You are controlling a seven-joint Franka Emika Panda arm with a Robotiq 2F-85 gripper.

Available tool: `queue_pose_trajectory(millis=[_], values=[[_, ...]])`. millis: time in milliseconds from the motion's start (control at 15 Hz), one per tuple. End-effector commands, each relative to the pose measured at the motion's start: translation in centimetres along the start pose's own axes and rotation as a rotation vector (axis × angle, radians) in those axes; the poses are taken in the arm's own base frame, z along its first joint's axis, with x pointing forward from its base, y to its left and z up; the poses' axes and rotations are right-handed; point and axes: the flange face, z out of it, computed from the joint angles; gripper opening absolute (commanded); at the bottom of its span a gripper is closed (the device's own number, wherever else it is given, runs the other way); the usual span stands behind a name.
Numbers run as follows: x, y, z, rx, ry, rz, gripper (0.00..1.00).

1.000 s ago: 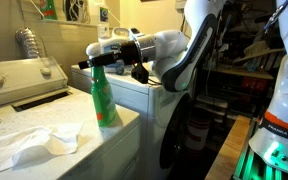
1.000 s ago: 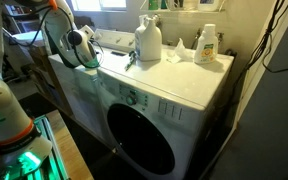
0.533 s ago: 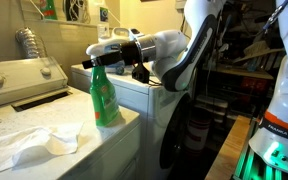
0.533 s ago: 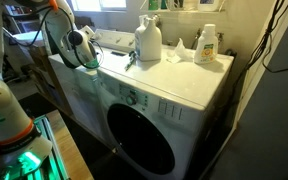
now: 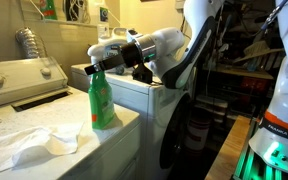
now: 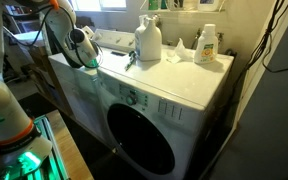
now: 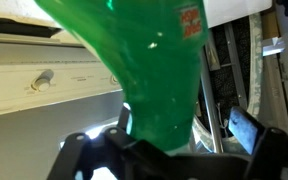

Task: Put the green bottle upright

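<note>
Gripper [image 5: 95, 68] is open around the green bottle [image 5: 102, 101] at its neck. The bottle stands nearly upright on the washer top [image 5: 44, 112]. Withdraw without nudging it.

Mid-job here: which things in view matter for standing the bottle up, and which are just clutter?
Job: green plastic bottle, resting on the white machine top; jaws open around its neck.
Lying about: crumpled white cloth; large white jug; small white labelled bottle; silver ribbed hose.
</note>
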Motion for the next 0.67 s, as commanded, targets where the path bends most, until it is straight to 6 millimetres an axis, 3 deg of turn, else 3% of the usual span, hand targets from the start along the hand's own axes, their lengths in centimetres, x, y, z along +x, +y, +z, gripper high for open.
queue_pose_trajectory(millis=[0,600], values=[[-1.2,0.2,0.6,0.014,-0.095,0.022,1.00],[-2.0,1.1,-0.2,-0.111,-0.267,0.015,1.00]])
